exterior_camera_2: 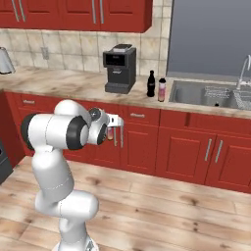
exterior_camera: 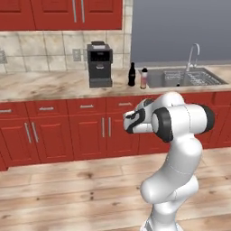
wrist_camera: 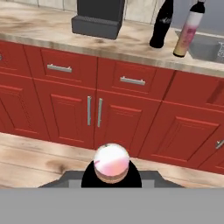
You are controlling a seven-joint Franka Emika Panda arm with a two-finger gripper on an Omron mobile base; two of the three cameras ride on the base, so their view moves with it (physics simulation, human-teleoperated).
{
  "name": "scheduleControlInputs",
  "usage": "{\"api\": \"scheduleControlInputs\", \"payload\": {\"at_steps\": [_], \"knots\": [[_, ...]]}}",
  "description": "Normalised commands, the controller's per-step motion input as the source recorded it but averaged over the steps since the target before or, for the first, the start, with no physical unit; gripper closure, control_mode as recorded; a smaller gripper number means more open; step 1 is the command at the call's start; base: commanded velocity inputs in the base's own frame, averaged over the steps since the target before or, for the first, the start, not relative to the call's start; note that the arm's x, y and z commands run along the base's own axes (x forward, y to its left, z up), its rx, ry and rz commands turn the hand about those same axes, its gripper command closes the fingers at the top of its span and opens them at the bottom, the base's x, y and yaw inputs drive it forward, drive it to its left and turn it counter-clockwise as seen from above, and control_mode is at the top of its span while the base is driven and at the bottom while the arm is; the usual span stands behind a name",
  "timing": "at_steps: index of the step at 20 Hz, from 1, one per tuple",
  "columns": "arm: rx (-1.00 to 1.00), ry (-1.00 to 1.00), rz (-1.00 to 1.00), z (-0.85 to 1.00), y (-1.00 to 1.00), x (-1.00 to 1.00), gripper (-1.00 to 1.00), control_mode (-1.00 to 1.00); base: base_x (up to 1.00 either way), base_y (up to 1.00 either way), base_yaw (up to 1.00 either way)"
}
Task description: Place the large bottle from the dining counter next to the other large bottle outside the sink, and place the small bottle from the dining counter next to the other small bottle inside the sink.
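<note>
Small bottle [wrist_camera: 112,162] held in the hand [wrist_camera: 112,175], seen end-on in hand view

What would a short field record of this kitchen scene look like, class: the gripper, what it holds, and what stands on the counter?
gripper: shut on a small pink-and-white bottle, seen end-on
counter by sink: tall black bottle beside tall pink bottle with dark cap, both upright, left of the steel sink
appliance: black coffee machine on the counter, left of the bottles
below: red cabinet doors
</note>
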Motion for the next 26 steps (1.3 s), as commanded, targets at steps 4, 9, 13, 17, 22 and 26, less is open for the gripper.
{"api": "scheduleControlInputs", "payload": {"at_steps": [4,9,13,17,22,26], "knots": [[0.0,0.0,0.0,0.0,0.0,0.0,1.0,1.0,0.97,-0.26,0.0],[0.0,0.0,0.0,0.0,0.0,0.0,1.0,1.0,0.79,-0.54,0.0],[0.0,0.0,0.0,0.0,0.0,0.0,1.0,1.0,0.51,-0.78,0.01],[0.0,0.0,0.0,0.0,0.0,0.0,1.0,1.0,0.39,-0.84,0.01],[0.0,0.0,0.0,0.0,0.0,0.0,1.0,1.0,0.43,-0.79,0.01],[0.0,0.0,0.0,0.0,0.0,0.0,1.0,1.0,0.42,-0.64,0.01]]}}
